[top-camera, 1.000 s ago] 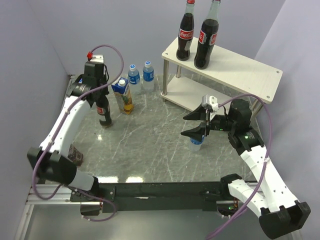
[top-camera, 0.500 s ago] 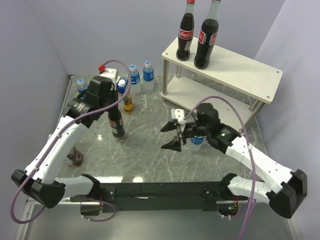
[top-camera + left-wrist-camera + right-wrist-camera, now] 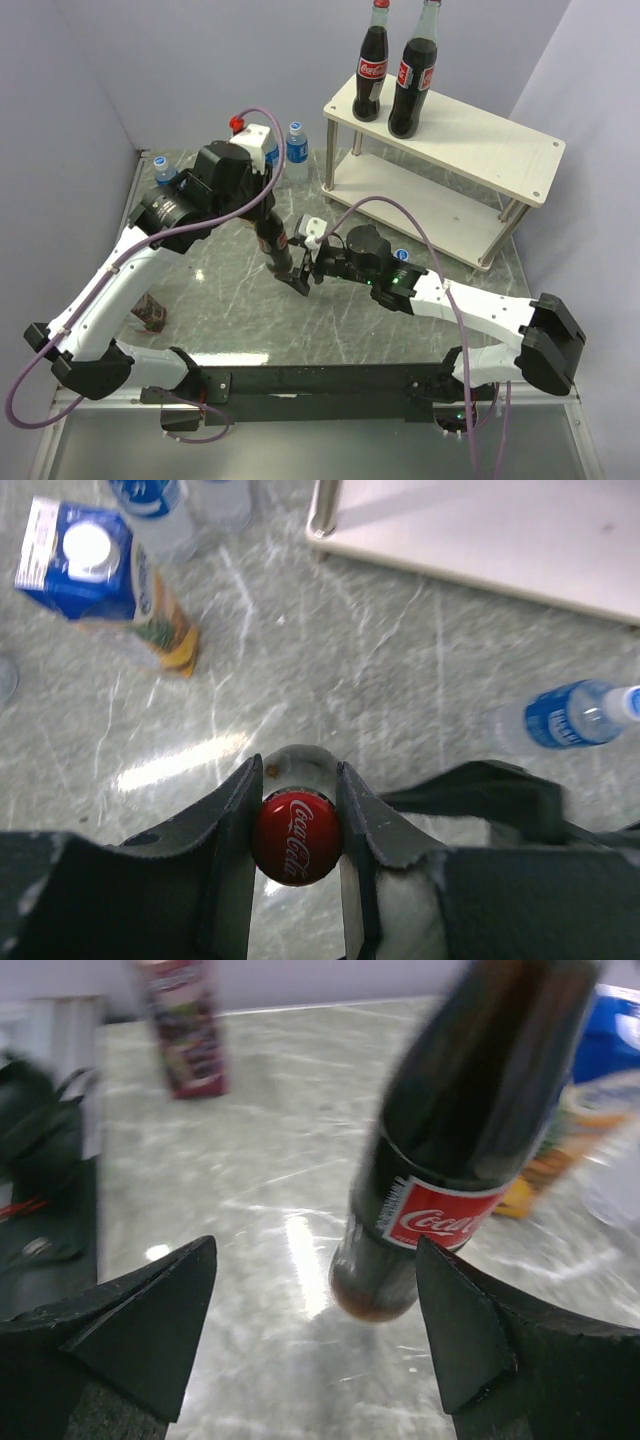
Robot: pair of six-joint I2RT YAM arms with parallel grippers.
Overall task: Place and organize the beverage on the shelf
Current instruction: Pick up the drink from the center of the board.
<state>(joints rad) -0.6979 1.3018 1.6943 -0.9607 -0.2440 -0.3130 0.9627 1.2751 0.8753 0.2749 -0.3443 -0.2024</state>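
Three cola bottles are listed. Two shelved cola bottles stand upright, side by side, at the far left end of the top board of the shelf. The lower board carries nothing that can be seen.

The third cola bottle is at mid-desk, left of the shelf, and leans. Its red cap is clamped between the closed-in fingers of the left tool. Its base is clear of the desk.

The right tool is spread wide and holds nothing. Its fingers sit low by the bottle's base, with the labelled lower body just ahead of the gap. No contact is visible.

Water bottles, blue-labelled:
- one water bottle stands upright at the far side of the desk, just left of the shelf's left legs;
- a corner water bottle is in the far left corner;
- a third water bottle stands on the desk beside the right arm, near the shelf's lower board.

One juice carton, blue-topped, stands upright on the desk, left of the held bottle and close to the far water bottles.

One reddish patterned container is at the near left of the desk, apart from the rest.
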